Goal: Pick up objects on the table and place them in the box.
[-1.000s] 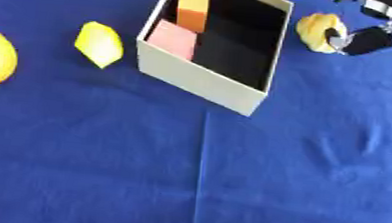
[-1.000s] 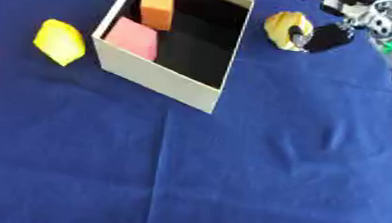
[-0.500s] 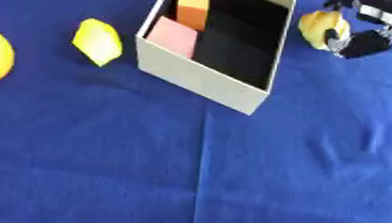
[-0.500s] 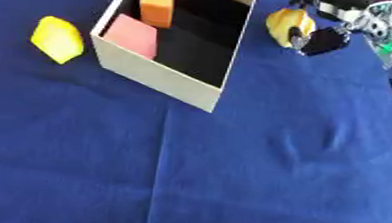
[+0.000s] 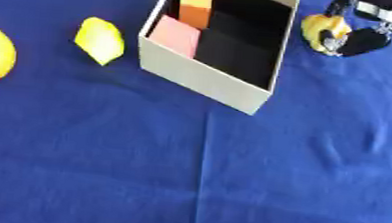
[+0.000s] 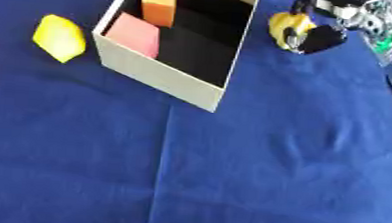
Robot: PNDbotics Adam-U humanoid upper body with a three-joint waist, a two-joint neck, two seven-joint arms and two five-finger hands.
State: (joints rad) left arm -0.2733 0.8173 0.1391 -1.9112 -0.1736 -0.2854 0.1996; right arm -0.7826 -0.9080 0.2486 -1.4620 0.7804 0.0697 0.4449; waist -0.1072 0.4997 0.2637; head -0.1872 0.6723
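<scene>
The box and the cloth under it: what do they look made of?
The box looks like cardboard or thin board: flat matte off-white walls, sharp straight edges, a dark inside. It could be stiff plastic; the look leaves that open. The cloth looks like woven fabric: matte blue, with a straight crease line and soft wrinkles.

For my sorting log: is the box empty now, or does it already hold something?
Not empty. The box holds a pink block and an orange block along its left side; the rest of its dark floor is bare.
</scene>
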